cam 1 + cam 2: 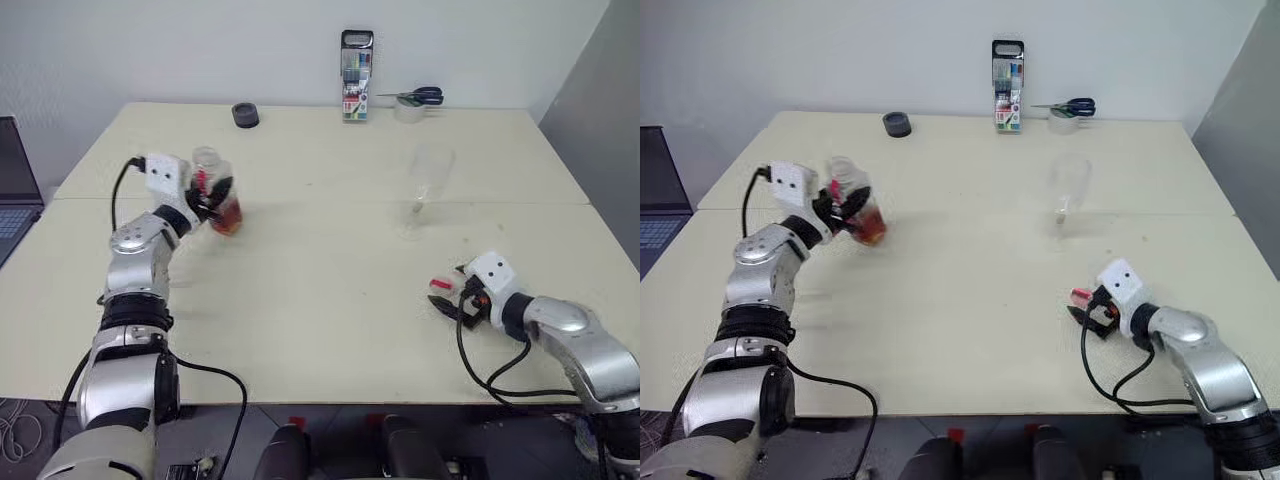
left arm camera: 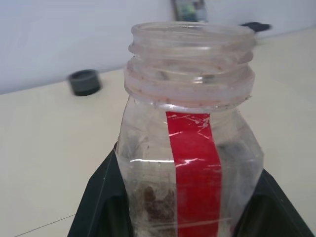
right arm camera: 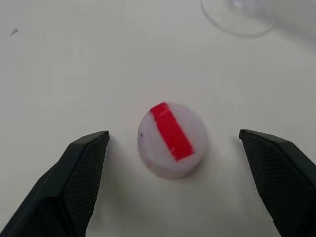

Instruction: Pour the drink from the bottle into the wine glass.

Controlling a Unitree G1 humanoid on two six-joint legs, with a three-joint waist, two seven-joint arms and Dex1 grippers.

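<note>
The bottle (image 1: 218, 192) was open, squeezed in the left gripper (image 1: 205, 196). Its cap (image 3: 171, 139) lay near the empty wine glass (image 1: 424, 188), between the right gripper's (image 3: 173, 148) spread fingers. No drink was poured.

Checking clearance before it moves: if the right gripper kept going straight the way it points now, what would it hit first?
Probably the red-and-white cap, lying on the table between the open right gripper fingers; beyond it, the wine glass foot.
</note>
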